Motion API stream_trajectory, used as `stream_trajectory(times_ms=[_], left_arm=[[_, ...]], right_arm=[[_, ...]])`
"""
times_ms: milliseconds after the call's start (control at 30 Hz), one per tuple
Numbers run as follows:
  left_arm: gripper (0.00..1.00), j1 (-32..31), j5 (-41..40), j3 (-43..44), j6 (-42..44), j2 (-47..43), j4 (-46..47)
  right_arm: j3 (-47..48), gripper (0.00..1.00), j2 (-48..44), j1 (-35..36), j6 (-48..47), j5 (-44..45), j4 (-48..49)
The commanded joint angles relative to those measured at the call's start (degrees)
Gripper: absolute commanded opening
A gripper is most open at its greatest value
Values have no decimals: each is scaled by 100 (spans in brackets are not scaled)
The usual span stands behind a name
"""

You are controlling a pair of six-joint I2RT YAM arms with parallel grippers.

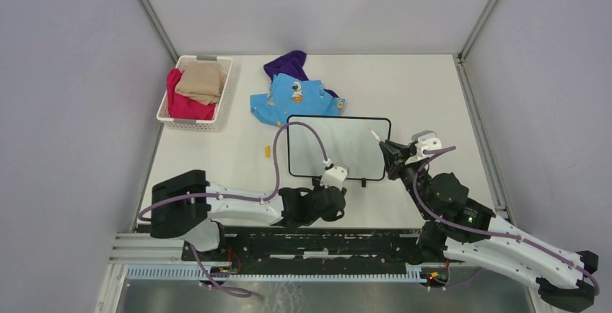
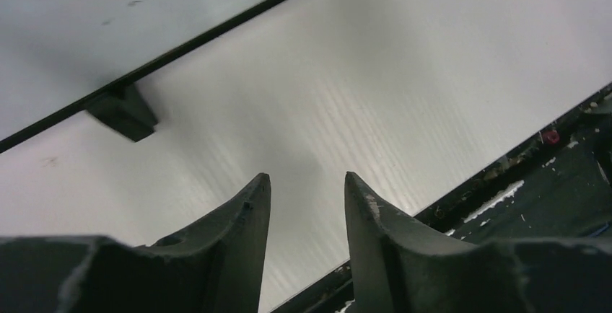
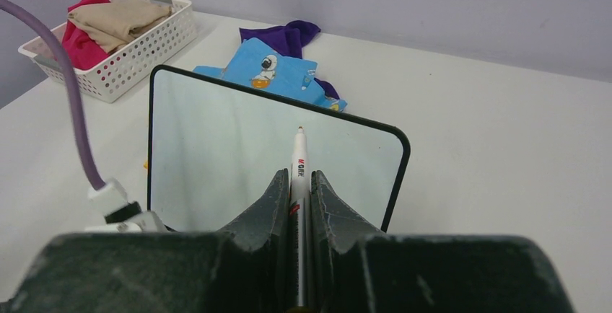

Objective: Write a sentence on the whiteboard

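Observation:
The whiteboard point(image 1: 339, 147) stands tilted mid-table, white with a thin black frame and small black feet. Its surface looks blank point(image 3: 238, 147); the sentence does not show anywhere on it. My right gripper point(image 1: 387, 153) is at the board's right edge, shut on a white marker point(image 3: 299, 163) whose tip points out over the board. My left gripper point(image 1: 338, 199) sits low on the table just in front of the board's near edge. It is open point(image 2: 307, 179) with only bare table between its fingers. The board's edge and both of its feet point(image 2: 123, 111) are visible ahead of it.
A white perforated basket point(image 1: 221, 104) with red and tan clothes stands at the back left. A blue printed cloth point(image 1: 292, 97) and a purple cloth point(image 1: 289, 63) lie just behind the board. A small yellow piece point(image 1: 268, 151) lies left of the board. The black rail point(image 1: 317, 244) runs along the near edge.

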Motion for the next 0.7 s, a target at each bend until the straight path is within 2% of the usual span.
stream_trajectory(times_ms=[0, 333, 667], left_arm=[[45, -25, 700, 392, 1070, 508, 1015], [19, 16, 816, 1449, 1268, 1987, 1386], [3, 260, 388, 2015, 1149, 2682, 1114]], right_arm=[[418, 0, -60, 14, -136, 37, 206], [541, 0, -270, 12, -170, 228, 15], [569, 0, -394, 12, -249, 326, -40]])
